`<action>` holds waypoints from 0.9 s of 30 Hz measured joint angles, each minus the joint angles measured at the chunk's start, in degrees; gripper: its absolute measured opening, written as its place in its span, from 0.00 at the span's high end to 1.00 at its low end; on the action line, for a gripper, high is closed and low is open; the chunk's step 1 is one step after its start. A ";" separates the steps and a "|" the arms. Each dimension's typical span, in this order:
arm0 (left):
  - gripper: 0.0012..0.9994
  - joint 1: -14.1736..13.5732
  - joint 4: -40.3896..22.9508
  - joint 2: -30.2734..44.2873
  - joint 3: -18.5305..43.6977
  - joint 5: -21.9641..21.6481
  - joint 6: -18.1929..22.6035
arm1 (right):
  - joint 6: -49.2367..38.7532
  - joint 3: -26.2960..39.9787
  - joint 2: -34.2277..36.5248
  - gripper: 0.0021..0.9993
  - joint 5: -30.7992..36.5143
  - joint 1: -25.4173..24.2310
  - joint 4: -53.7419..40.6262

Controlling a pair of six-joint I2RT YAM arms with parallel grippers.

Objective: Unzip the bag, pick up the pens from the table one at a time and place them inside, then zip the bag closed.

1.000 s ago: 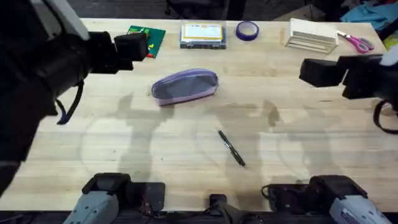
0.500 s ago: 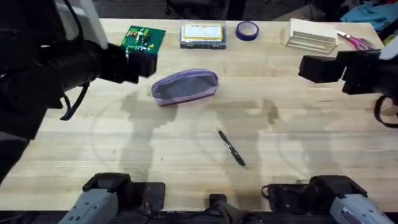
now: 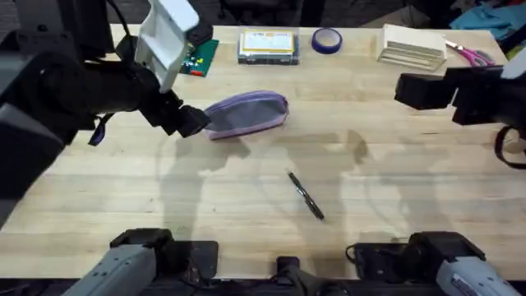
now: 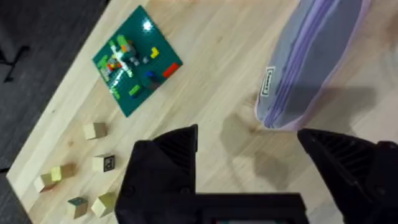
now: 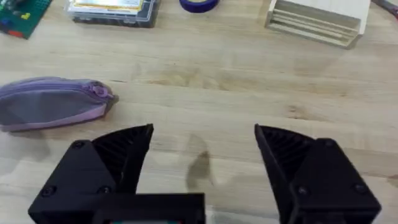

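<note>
I'm over a pale plank counter (image 3: pixel 386 189), dark floor beyond its far edge. The bag (image 3: pixel 245 113) lies zipped on its side near the counter's middle; everything else I place from it. My left claw (image 4: pixel 249 146) hangs released just beside its left end. The right claw (image 5: pixel 202 143), also released, hovers well to its right. The pen (image 3: pixel 305 196) lies nearer me, apart from the bag. A green board (image 4: pixel 137 60) and a clear box (image 3: pixel 267 46) sit behind the bag.
</note>
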 joint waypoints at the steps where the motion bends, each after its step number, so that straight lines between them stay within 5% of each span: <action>1: 0.01 3.45 0.00 2.07 0.00 4.04 3.19 | 0.00 0.00 0.01 0.00 0.00 0.00 0.00; 12: 0.01 14.45 0.02 7.99 0.00 22.28 12.41 | 0.00 0.02 0.00 0.00 -0.02 0.00 0.00; 18: 0.01 15.97 0.39 13.74 0.00 28.47 14.84 | -0.02 0.02 0.02 0.00 0.00 0.00 0.00; 27: 0.01 15.97 0.88 18.58 0.00 30.93 15.71 | 0.00 0.02 0.00 0.00 0.00 0.00 0.00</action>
